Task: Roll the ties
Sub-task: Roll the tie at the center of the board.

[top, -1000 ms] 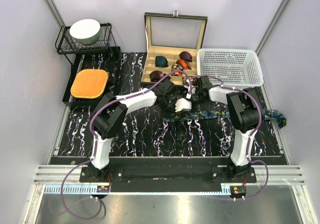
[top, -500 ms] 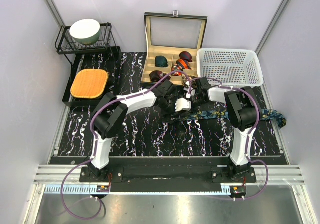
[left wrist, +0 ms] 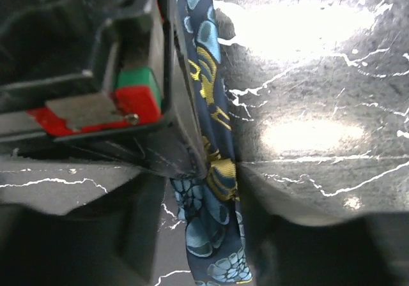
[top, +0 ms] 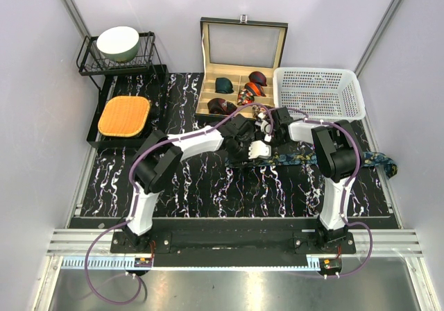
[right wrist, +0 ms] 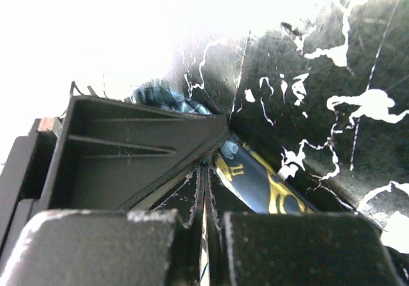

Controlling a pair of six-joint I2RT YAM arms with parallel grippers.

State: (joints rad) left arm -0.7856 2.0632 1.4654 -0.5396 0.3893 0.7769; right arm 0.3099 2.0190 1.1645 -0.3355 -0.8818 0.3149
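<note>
Navy teal-and-gold tie [left wrist: 211,212] lies long; left end effector [left wrist: 220,166] is open over it, right end effector [right wrist: 220,142] pinches it.

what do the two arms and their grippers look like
Both the left arm and right arm have white links, black joints and a purple cable looped alongside. The left gripper and right gripper have dark, angular fingers.

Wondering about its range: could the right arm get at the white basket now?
Probably yes: the basket sits just beyond the right pincer, nothing between them, though it must first release the tie.
</note>
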